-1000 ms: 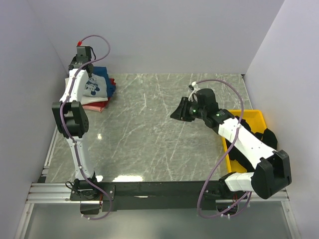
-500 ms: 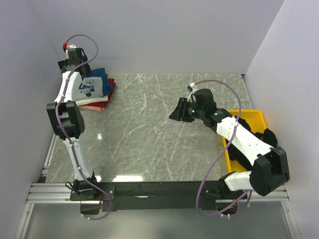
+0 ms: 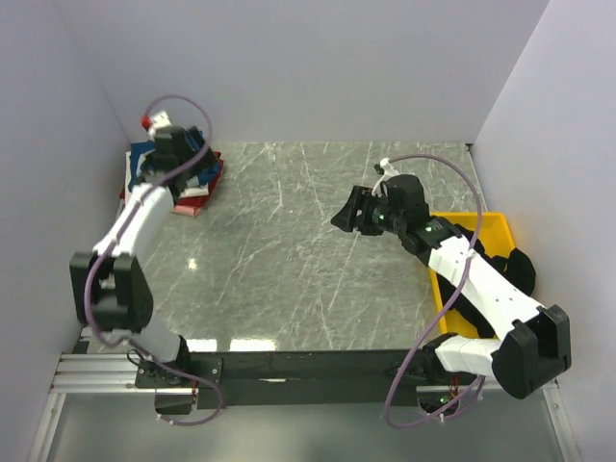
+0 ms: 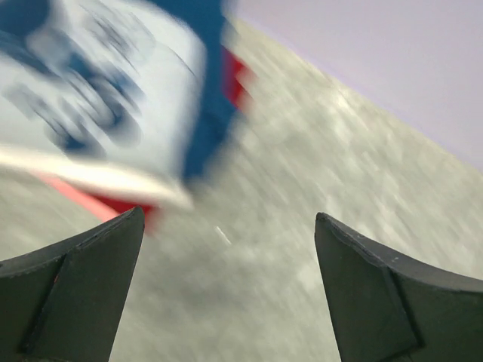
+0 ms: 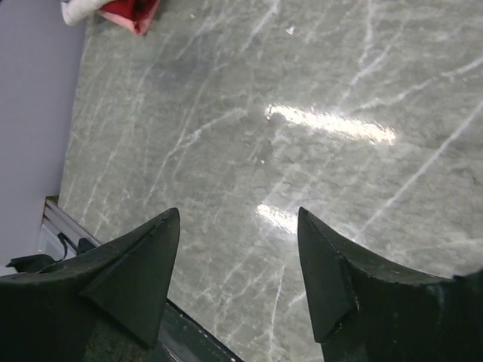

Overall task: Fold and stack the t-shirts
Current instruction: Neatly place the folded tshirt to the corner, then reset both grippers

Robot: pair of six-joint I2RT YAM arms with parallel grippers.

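Bench (image 3: 289,250): a flat grey slab with pale marble veins and a glossy face that reflects the lamps. Its middle serves as the folding area.
Yellow tray (image 3: 493,223): rigid plastic with low walls, at the right edge beside the right arm. It probably holds tees still to be folded. The black cloth (image 3: 517,262) bunched at its right side looks like one.
Stack of t-shirts (image 4: 113,105): soft folded rectangles in the far left corner, parked clear of the working area.
Dark blue t-shirt (image 4: 210,90): top layer, matte cotton with a white cartoon print, blurred in the left wrist view.
Cream t-shirt (image 4: 98,175): a thin pale edge just beneath the blue.
Red t-shirt (image 3: 195,198): lowest visible layer, its corner poking out toward the near right.
Left end effector (image 4: 230,222): dark wedge fingers spread wide with nothing between them, just above the stack's near right edge. The tee appears released.
Right end effector (image 5: 238,215): fingers spread and empty, hovering over bare bench right of centre, well apart from the stack.
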